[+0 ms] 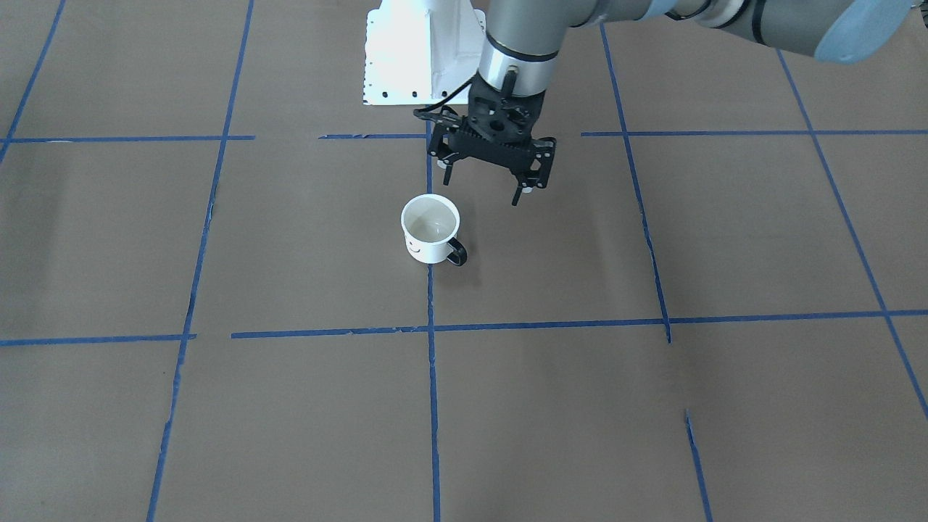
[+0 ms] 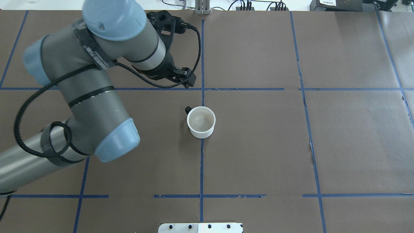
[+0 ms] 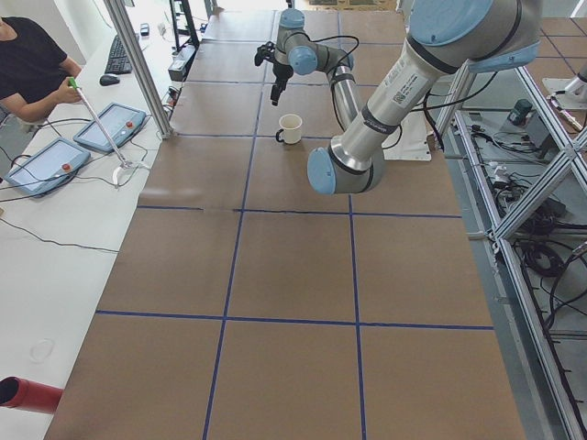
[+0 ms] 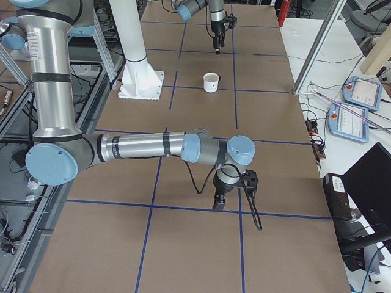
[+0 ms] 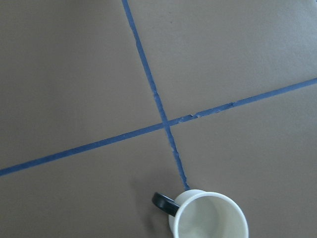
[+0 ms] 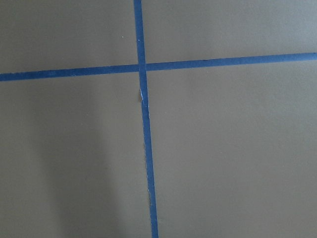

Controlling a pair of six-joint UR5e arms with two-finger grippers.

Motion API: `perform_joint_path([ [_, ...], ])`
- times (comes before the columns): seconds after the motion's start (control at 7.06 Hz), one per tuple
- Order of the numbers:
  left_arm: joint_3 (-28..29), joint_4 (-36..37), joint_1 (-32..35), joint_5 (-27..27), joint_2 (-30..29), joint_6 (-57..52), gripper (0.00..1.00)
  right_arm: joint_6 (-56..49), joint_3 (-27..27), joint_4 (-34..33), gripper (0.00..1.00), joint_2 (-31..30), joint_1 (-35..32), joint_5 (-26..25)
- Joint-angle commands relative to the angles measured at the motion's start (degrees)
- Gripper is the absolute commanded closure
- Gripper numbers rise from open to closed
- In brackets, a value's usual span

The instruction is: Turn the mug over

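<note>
**Left gripper open above upright mug**

The left gripper (image 1: 484,183) hangs above the table (image 1: 290,420) with its jaws spread wide and nothing between them. Its fingers (image 1: 520,193) point down and touch nothing. It is clear of the mug (image 1: 430,228), higher up and off toward the robot's left. The left wrist view looks down on a crossing of blue tape (image 5: 166,122), with the mug cut off at the bottom edge.

The mug stands upright, mouth up, and its cream inside looks empty. It sits on a tape line (image 1: 433,377) near the middle of the brown-papered table. Its black handle (image 1: 457,254) sticks out on the robot's left, turned a little away from the robot. The smiley (image 1: 413,249) faces away from the robot, toward the front camera. The white base (image 1: 413,58) lies well beyond the mug in that view.

The right gripper (image 4: 219,204) shows only in the right side view. It points down, high over the table near a tape line, well apart from the mug. It is open. Its wrist camera sees only paper and a tape crossing.
</note>
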State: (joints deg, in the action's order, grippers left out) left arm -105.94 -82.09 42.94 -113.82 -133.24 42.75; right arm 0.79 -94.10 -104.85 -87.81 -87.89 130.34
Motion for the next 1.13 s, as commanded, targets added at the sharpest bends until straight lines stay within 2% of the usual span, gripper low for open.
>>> perform_joint_path([
  [0.0,0.1,-1.7,14.2,-11.2,10.1,-21.4,0.00,0.0,0.0,0.0,0.00,0.0,0.0,0.0],
  [0.14,1.7,-6.4,18.5,-12.2,15.8,-26.7,0.00,0.0,0.1,0.0,0.00,0.0,0.0,0.0],
  [0.28,3.0,-7.8,21.7,-12.7,20.5,-28.3,0.00,0.0,0.1,0.0,0.00,0.0,0.0,0.0],
  [0.57,3.6,-7.3,30.9,-15.0,29.9,-37.6,0.00,0.0,0.0,0.0,0.00,0.0,0.0,0.0],
  [0.71,5.1,-7.0,35.2,-18.7,34.1,-39.2,0.00,0.0,0.1,0.0,0.00,0.0,0.0,0.0],
  [0.99,9.7,-7.5,42.3,-20.0,41.0,-47.6,0.00,0.0,0.1,0.0,0.00,0.0,0.0,0.0],
])
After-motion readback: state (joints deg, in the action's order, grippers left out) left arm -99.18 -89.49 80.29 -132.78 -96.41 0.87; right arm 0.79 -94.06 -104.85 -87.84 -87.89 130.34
